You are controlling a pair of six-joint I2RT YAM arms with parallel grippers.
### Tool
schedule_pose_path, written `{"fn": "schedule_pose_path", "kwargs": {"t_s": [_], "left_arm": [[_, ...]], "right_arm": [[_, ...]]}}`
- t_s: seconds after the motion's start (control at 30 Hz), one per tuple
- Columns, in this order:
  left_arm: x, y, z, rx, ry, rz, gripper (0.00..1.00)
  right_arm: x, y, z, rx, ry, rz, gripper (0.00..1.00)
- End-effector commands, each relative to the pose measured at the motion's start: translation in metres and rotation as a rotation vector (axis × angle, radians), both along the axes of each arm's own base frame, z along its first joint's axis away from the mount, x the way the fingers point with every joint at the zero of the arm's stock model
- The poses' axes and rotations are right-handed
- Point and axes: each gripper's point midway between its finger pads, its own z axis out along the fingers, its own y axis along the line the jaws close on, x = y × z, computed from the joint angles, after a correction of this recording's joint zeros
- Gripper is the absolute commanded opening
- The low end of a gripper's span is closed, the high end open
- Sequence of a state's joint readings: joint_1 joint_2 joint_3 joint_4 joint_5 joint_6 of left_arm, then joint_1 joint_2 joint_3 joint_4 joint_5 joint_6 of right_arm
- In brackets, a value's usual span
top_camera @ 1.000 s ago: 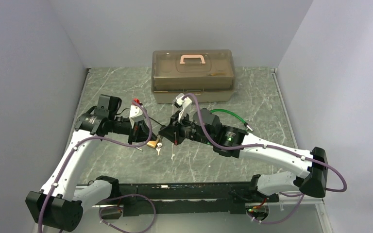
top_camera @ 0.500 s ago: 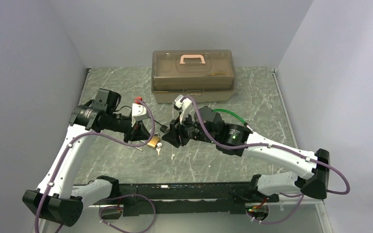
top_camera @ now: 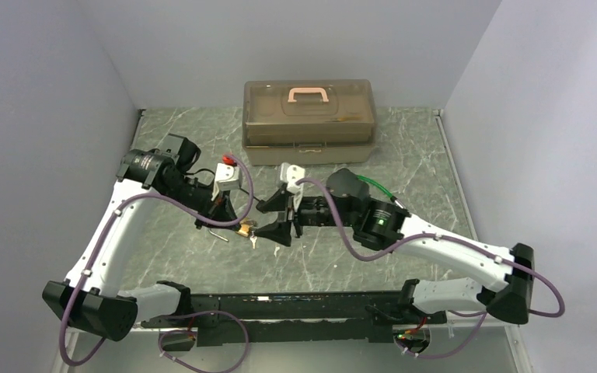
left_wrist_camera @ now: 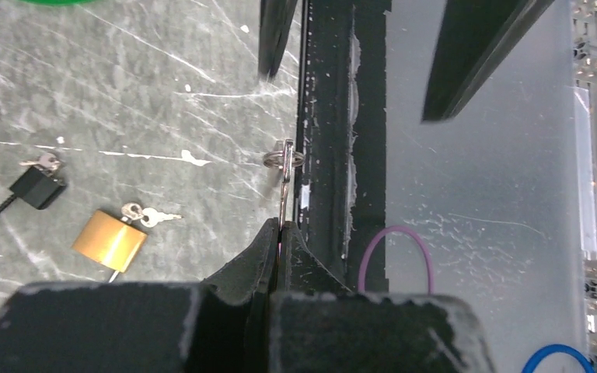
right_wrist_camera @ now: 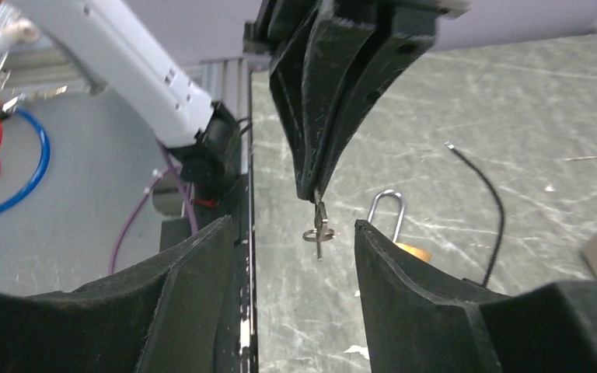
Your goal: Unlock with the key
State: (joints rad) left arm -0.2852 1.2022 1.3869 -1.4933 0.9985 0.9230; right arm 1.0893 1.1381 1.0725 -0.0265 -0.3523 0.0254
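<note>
**Key pinched in my left, lock not yet reached**

My left gripper [left_wrist_camera: 278,233] is pressed together on the small silver metal key [left_wrist_camera: 283,183] and holds it in the air. My right gripper [right_wrist_camera: 294,233] stands spread, one finger either side of the key, gripping nothing. The squat brass padlock [left_wrist_camera: 109,241] lies on the grey marbled table [left_wrist_camera: 124,93], near below. Next, I judge, my right should close on the key and take it over from my left.
</note>
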Motion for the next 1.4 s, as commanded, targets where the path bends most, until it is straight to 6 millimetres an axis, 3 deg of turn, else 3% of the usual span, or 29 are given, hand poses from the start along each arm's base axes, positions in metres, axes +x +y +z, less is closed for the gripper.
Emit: {"fn": "schedule_pose_path", "kwargs": {"t_s": [0.0,0.17,0.27,0.43,0.57,0.8,1.03,1.2,1.37], "left_arm": [[-0.016,-0.005,0.01,-0.037,0.028,-0.059,0.0],[-0.019,-0.007,0.015,-0.036,0.011,-0.071,0.0],[-0.015,-0.004,0.018,-0.032,-0.092,-0.063,0.0],[0.011,0.012,0.018,0.098,-0.545,-0.033,0.0],[0.026,0.03,0.022,0.23,-0.869,-0.081,0.0],[0.042,0.024,0.084,0.198,-1.594,-0.127,0.0],[0.025,0.01,0.102,0.16,-2.101,-0.242,0.0],[0.014,0.003,0.103,0.135,-2.244,-0.299,0.0],[0.009,0.002,0.1,0.133,-2.282,-0.337,0.0]], "right_arm": [[-0.016,0.013,0.012,0.031,-0.078,0.17,0.61],[-0.005,0.007,0.017,0.039,-0.046,0.128,0.57],[0.005,-0.005,0.021,0.066,0.117,0.099,0.55],[0.036,-0.012,0.014,0.048,0.481,0.115,0.47],[0.04,-0.002,0.021,0.103,0.624,0.248,0.45],[0.038,0.008,0.021,0.128,0.72,0.346,0.42],[0.03,0.02,0.02,0.081,0.698,0.351,0.45],[0.027,0.028,0.009,0.04,0.681,0.318,0.46],[0.022,0.03,0.012,0.049,0.656,0.323,0.46]]}}
